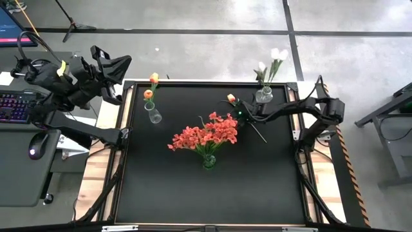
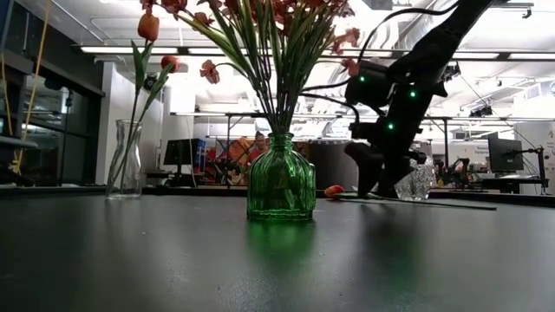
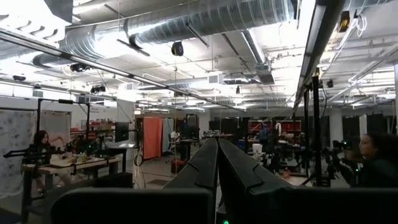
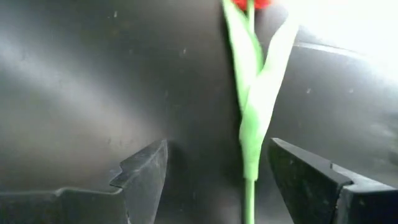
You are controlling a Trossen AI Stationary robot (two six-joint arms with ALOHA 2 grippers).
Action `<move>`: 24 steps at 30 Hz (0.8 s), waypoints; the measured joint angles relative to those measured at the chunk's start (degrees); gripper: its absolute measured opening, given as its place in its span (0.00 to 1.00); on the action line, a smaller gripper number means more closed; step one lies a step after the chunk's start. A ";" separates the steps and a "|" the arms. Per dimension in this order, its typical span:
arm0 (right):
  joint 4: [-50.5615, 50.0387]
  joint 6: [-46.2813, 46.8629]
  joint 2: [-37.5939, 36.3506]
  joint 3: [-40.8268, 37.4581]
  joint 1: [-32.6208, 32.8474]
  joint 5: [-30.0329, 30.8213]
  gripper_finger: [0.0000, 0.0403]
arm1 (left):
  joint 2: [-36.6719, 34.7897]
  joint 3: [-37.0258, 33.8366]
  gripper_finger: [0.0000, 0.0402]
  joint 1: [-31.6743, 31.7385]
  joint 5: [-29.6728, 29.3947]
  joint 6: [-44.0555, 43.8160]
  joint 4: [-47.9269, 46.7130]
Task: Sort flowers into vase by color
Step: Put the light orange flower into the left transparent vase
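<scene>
Mostly sorted already, judging by how things stand on the black table top (image 1: pixel 193 187). Bushy red-orange clustered blossoms (image 1: pixel 205 133) gathered in the ribbed green glass vase (image 2: pixel 280 188) at the middle of the table; two orange tulips (image 1: pixel 150 86) standing in the slim clear glass vase (image 1: pixel 153 115) toward the far left; white tulips (image 1: pixel 277 57) upright in the squat clear glass vase (image 1: pixel 264 95) at the far right edge. Left to do, as far as can be seen: one last orange tulip on a long green stem (image 1: pixel 231 98), lying flat on the table between the green vase and the white-tulip vase. Over that stem, the right gripper (image 4: pixel 217 171), lowered close to the table, jaws wide apart with the stem (image 4: pixel 250 155) between them and not yet clamped. Probably bound for the slim vase with the other orange tulips. Off beyond the table's left corner, raised and pointing into the room, the left gripper (image 3: pixel 217 171), its fingers pressed together on nothing.
</scene>
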 joint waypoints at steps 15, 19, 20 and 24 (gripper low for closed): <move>1.44 4.35 3.98 0.16 -2.94 -1.70 0.43 | 0.00 0.00 0.00 0.01 0.05 -0.01 -0.02; 0.89 4.99 3.40 0.15 -1.62 -2.14 0.29 | 0.00 0.00 0.00 0.00 0.52 0.00 -0.02; 0.40 5.14 2.72 0.10 -1.03 -2.04 0.24 | 0.00 0.00 0.00 -0.01 0.55 0.01 -0.02; -4.39 4.14 -3.30 -0.44 1.48 -4.13 0.03 | -0.04 0.00 0.00 0.01 0.57 0.58 -0.04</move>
